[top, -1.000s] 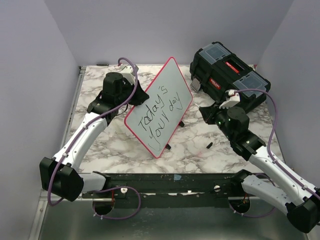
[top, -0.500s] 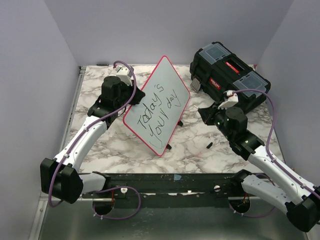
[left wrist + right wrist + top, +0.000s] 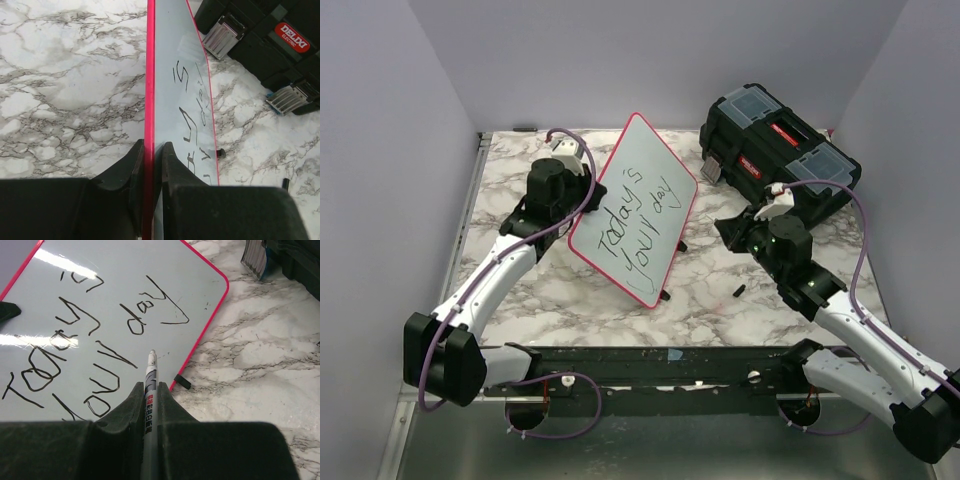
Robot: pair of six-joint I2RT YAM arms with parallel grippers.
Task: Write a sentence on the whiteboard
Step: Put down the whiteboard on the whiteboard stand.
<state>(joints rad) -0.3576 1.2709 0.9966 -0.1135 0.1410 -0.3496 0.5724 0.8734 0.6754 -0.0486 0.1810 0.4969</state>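
Ahead of the left gripper (image 3: pixel 152 157), the whiteboard (image 3: pixel 177 90) stands edge-on, so the sentence (image 3: pixel 192 125) is too foreshortened to read. The right gripper (image 3: pixel 149 400) hides the marker (image 3: pixel 150 371)'s lower barrel, and its print is too small to read. Beyond it to the right, the toolbox (image 3: pixel 300 265) is cut off.

Glossy smooth whiteboard (image 3: pixel 635 215), pink plastic-looking rim, smooth marble-patterned tabletop (image 3: pixel 710 290), matt black plastic toolbox (image 3: pixel 775 140) with ribbed silvery metal-looking latches (image 3: pixel 222 36), matt black left gripper (image 3: pixel 153 145) and right gripper (image 3: pixel 150 386), marker (image 3: pixel 150 372) with glossy printed barrel
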